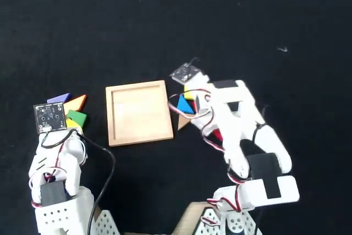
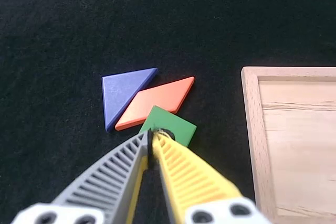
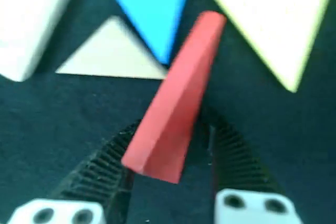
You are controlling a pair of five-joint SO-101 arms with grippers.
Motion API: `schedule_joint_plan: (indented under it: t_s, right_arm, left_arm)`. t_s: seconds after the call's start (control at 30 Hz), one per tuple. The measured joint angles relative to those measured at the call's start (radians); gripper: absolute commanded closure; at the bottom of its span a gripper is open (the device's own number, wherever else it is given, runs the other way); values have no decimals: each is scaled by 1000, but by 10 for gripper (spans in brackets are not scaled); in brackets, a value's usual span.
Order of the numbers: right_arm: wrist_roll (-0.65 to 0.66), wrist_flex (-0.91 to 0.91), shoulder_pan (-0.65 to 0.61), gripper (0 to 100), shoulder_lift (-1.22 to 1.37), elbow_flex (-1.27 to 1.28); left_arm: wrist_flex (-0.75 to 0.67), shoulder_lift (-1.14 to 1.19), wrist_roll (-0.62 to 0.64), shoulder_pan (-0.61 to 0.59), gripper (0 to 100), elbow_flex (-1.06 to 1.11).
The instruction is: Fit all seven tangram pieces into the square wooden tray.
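Observation:
The square wooden tray [image 1: 137, 113] lies mid-table with nothing in it; its rim [image 2: 251, 129] also shows in the left wrist view. To its left lie a purple triangle [image 2: 123, 90], an orange parallelogram [image 2: 157, 100] and a green square [image 2: 170, 124], touching one another. My left gripper [image 2: 153, 136] is shut with nothing in it, its tips at the green square's near edge. Right of the tray, my right gripper [image 3: 168, 145] is closing on a red piece [image 3: 173, 124], tilted up on edge. Around it lie a blue triangle [image 3: 155, 9], a pale wood triangle [image 3: 113, 56] and a large yellow triangle [image 3: 273, 14].
The table is covered in black cloth [image 1: 264, 53], bare toward the back and far right. The right arm [image 1: 242, 130] hangs over its pieces, close to the tray's right rim. The tray's corner [image 3: 26, 19] sits beside the pale triangle.

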Motion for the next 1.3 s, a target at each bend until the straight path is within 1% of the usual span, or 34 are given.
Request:
schedule_joint_plan:
  t_s: [0.07, 0.1, 0.23, 0.5, 0.67, 0.73, 0.77, 0.83, 0.93, 1.03, 1.1, 1.23, 1.3]
  right_arm:
    - [0, 0, 17, 978, 0, -2]
    - [0, 0, 18, 990, 0, -2]
    - [-2, 3, 18, 956, 0, -2]
    - [-2, 61, 18, 952, -66, -49]
    - [-2, 68, 18, 956, -66, -49]
    - [-2, 68, 18, 975, -68, -49]
    - [-2, 75, 18, 990, -72, -49]
    - [6, 118, 15, 986, -91, -71]
    - [86, 196, -49, 988, -130, -126]
    - [210, 262, -161, 988, -150, -175]
    - [255, 279, -232, 988, -150, -209]
    - [272, 295, -315, 988, -130, -307]
    - [276, 295, -350, 988, -81, -350]
  left_arm:
    - [0, 0, 0, 0, 970, 0]
    - [0, 0, 0, 0, 970, 0]
    - [0, 0, 0, 0, 970, 0]
    - [0, 0, 0, 0, 970, 0]
    - [0, 0, 0, 0, 970, 0]
    - [0, 0, 0, 0, 970, 0]
    - [0, 0, 0, 0, 970, 0]
    - [0, 0, 0, 0, 970, 0]
    - [0, 0, 0, 0, 970, 0]
    - [0, 0, 0, 0, 970, 0]
    - [0, 0, 0, -18, 970, 0]
    - [2, 0, 0, -132, 970, 0]
    - [32, 0, 0, -206, 970, 0]
